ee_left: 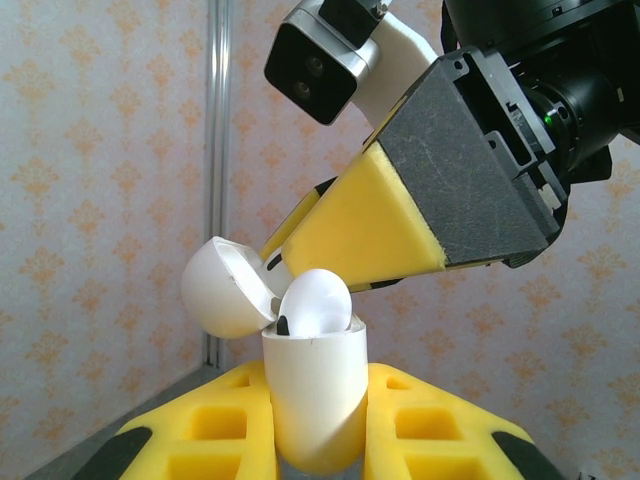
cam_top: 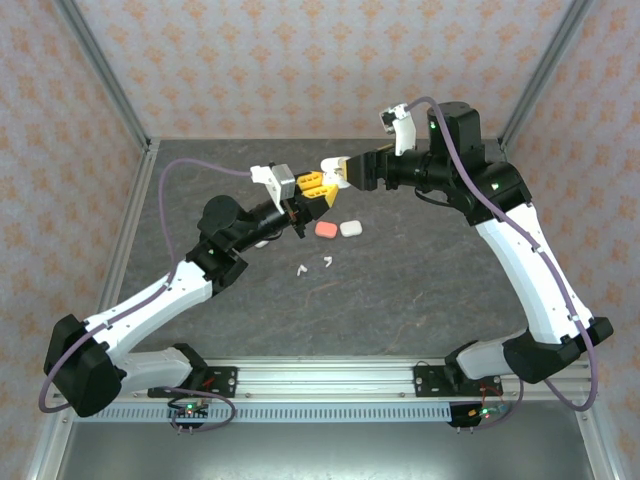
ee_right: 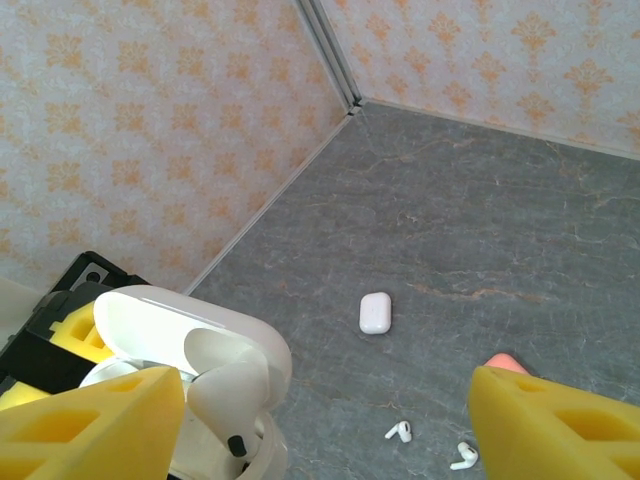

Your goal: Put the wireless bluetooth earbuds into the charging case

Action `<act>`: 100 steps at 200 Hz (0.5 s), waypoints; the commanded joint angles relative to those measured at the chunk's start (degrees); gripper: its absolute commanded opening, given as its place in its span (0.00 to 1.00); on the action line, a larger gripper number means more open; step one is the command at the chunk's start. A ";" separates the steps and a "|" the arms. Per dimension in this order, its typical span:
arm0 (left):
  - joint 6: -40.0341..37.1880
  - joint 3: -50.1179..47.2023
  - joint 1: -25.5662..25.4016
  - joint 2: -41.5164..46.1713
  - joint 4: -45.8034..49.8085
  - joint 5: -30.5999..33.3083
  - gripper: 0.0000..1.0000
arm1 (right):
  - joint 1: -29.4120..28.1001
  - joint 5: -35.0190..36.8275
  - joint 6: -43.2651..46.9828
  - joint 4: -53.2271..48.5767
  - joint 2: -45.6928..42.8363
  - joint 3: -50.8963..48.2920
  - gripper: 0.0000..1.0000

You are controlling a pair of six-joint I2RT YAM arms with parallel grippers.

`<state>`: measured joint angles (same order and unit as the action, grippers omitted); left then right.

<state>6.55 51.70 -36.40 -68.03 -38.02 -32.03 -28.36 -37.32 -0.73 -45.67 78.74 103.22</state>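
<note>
Both arms reach inward, grippers nearly meeting. The left gripper (cam_top: 311, 186) clamps an open charging case (ee_left: 315, 400). The right gripper (cam_top: 333, 171) has its jaws spread wide.

2 cases (cam_top: 350, 228) side by side, table (cam_top: 430, 300) ctr; 2 earbuds (cam_top: 327, 262) just in front.

No lettering, number, brand or sign can be read anywhere. The case (ee_left: 315, 400) and the earbuds (ee_right: 400, 431) are plain and unmarked, and the walls (cam_top: 300, 60) carry only a repeated ornament, not writing.
</note>
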 commanded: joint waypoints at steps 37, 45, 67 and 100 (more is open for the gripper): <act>0.13 1.35 -0.60 -0.17 -3.02 1.43 0.00 | -0.27 -0.82 0.47 -0.11 -1.30 0.66 0.76; 0.13 1.32 -0.60 -0.17 -3.07 1.53 0.00 | -0.23 -0.70 0.47 -0.18 -1.20 0.66 0.76; 0.11 1.32 -0.60 -0.09 -3.11 1.62 0.00 | -0.21 -0.07 0.64 -0.42 -1.30 0.73 0.76; 0.13 1.22 -0.60 -0.11 -3.05 1.75 0.00 | -0.21 0.09 0.73 -0.62 -1.47 0.79 0.76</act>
<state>6.55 51.70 -36.40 -68.12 -38.02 -31.00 -28.36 -37.43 -0.73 -45.71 78.74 103.22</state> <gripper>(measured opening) 0.185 0.757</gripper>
